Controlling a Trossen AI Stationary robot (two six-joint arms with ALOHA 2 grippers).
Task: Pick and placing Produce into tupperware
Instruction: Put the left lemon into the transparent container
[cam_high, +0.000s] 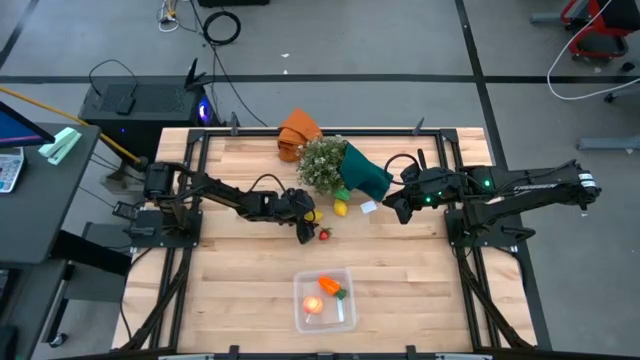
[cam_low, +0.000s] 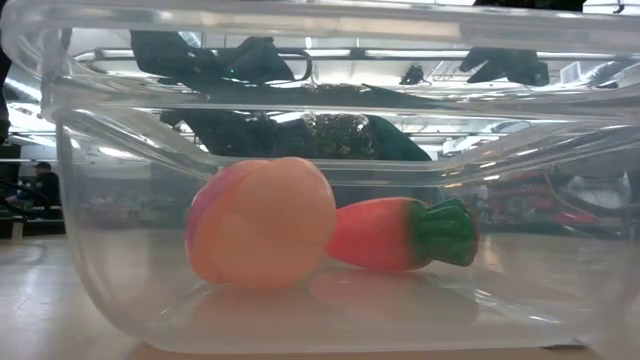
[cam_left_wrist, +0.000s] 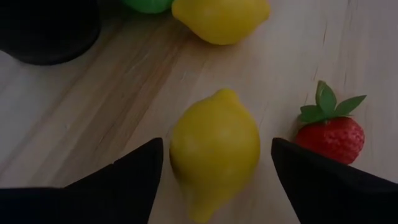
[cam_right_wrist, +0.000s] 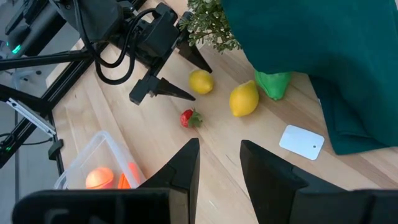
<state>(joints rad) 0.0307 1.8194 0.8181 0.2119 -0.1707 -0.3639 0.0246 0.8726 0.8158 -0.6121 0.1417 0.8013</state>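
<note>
My left gripper is open over the middle of the table, one finger on either side of a yellow lemon, with a narrow gap showing on both sides. In the right wrist view the same lemon lies between those fingers. A second lemon and a small red strawberry lie close by on the wood. The clear tupperware stands near the table's near edge, with the peach and carrot lying on its floor. My right gripper hangs open above the table, right of the lemons.
The bushy plant in teal wrap lies just beyond the lemons, with an orange cloth behind it. A green toy sits under the wrap's edge. A white card lies on the wood near my right gripper.
</note>
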